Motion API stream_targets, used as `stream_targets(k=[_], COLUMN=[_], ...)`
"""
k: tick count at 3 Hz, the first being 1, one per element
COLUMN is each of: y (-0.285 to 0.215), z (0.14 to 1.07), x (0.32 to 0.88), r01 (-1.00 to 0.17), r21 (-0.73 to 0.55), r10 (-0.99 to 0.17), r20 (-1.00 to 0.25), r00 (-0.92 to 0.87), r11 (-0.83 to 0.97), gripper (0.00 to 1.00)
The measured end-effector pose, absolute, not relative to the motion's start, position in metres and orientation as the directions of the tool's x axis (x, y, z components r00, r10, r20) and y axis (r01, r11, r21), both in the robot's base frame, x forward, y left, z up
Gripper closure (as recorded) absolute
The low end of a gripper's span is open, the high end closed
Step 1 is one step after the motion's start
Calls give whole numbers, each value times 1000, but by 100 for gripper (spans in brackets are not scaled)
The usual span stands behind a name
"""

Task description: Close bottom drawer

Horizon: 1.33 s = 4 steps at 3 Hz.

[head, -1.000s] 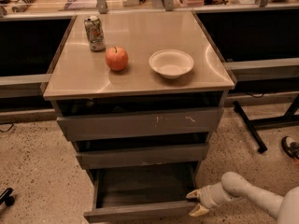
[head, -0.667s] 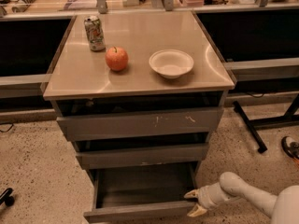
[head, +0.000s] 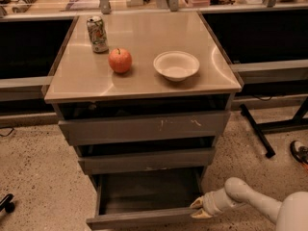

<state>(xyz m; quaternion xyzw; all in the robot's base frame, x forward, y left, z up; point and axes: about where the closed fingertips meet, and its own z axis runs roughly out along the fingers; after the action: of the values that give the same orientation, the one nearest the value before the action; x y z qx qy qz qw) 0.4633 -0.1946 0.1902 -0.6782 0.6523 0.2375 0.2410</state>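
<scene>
We see a grey cabinet with three drawers. The bottom drawer (head: 144, 198) sits at 6 o'clock in the view, low down near the floor (head: 38, 177). It is pulled out far toward us, and we can look down into its dark grey box. Its front panel is plain.

The end effector (head: 199, 210) is at about 5 o'clock in the view. It is right at the drawer's front corner, on the 3 o'clock side. It looks like it touches that corner, or is just beside it. The end effector is apart. The white arm (head: 250, 201) behind it comes in from the 4 o'clock corner of the view.

Above the bottom drawer is the middle drawer (head: 147, 160). It sticks out a little. Above that is the top drawer (head: 144, 126). It sticks out a little too, and has white scratch marks on its front.

On the tan worktop (head: 139, 83) are three things. A drink can (head: 97, 33) stands upright at 10 o'clock on the worktop. A red apple (head: 120, 60) is near it, toward 5 o'clock from the can. A white bowl (head: 176, 65) sits at 3 o'clock from the apple. The three do not touch each other.
</scene>
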Motion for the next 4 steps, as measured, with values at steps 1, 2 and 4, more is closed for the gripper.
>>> stream_targets(k=[1,2,4], y=[-195,-195,-189], z=[190,190,188], x=[463,463,465], r01=[-999,-999,-999], r21=[-17,-17,-6], r10=[-770,-770,-764], r20=[-637,-637,-644], r00=[36,36,41], r11=[-33,-33,-48], gripper=[96,100,100])
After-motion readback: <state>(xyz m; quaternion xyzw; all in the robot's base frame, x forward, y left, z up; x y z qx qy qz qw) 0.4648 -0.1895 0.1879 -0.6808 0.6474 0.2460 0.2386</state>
